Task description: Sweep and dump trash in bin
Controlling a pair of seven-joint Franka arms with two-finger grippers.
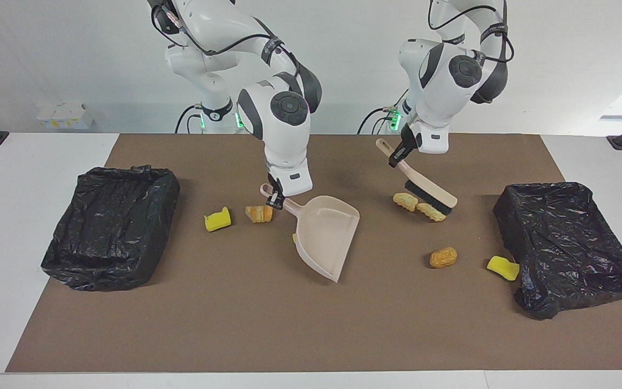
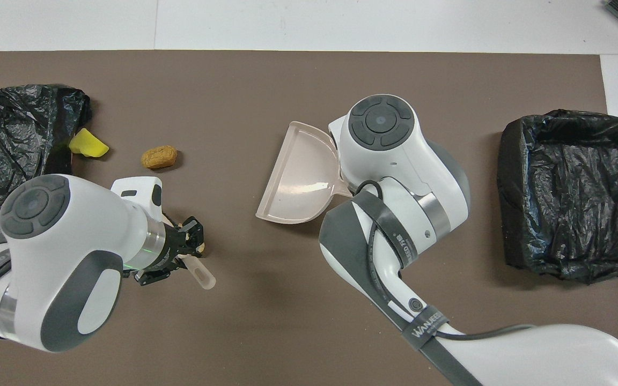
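We see both black-lined bins [image 1: 111, 227] [image 1: 567, 246] empty; right end effector [image 1: 277, 199] clamps the empty dustpan [image 1: 324, 237], left end effector [image 1: 396, 158] clamps the brush [image 1: 424, 186].

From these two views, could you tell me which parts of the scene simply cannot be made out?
- Overhead view: the right arm hides the dustpan handle, the right gripper and the trash beside it.
- Overhead view: the left arm covers the brush head and the two tan pieces at it.
- Facing view: the dustpan hides most of one yellow piece.
- Both views: the bins' insides show only black liner.
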